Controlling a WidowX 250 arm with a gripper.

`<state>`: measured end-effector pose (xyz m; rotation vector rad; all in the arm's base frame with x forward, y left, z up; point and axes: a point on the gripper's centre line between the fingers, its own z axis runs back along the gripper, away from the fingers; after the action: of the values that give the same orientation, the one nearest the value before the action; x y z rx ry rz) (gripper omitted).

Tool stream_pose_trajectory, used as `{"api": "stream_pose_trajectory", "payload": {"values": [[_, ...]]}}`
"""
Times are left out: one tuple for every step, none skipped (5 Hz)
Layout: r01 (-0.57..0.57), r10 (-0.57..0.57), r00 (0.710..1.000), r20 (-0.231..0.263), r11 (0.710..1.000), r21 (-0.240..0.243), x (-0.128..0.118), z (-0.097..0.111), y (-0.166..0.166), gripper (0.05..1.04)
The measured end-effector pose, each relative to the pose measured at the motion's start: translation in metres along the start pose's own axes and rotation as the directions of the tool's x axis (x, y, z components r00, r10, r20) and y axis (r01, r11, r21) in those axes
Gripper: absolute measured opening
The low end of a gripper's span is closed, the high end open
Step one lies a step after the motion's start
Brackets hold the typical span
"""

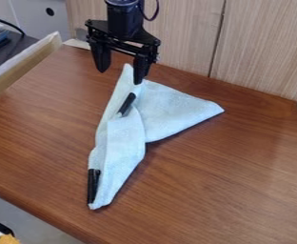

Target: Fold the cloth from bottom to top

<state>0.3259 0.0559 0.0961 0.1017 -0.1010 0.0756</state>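
Observation:
The black gripper (pixel 120 74) hangs over the back of the table, open, with its two fingers apart and nothing between them. Its right finger overlaps the upper part of the light blue cloth (pixel 170 112) in the view. The cloth lies partly folded: a wide corner spreads to the right, a narrow tip points up, and a long narrow part runs down to the lower left. One black clip-like piece (pixel 127 103) lies on the cloth's upper middle, and another black piece (pixel 93 186) is at its lower left edge.
The brown wooden table (pixel 240 176) extends around the cloth. Behind it stands a wood-panelled wall (pixel 183 33). A wooden board (pixel 24 64) borders the upper left, with dark items beyond it. The table's front edge runs along the lower left.

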Motion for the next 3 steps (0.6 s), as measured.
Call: {"api": "stream_pose_trajectory", "payload": {"values": [[0.000,0.000,1.000,-0.027,1.000,-0.007,-0.003,-0.009,-0.002,1.001],[-0.008,0.006,0.999,-0.034,0.998,-0.064,-0.024,-0.013,-0.006,1.001],[-0.022,0.022,1.000,-0.005,0.996,-0.081,-0.039,-0.004,-0.005,1.001]]}}
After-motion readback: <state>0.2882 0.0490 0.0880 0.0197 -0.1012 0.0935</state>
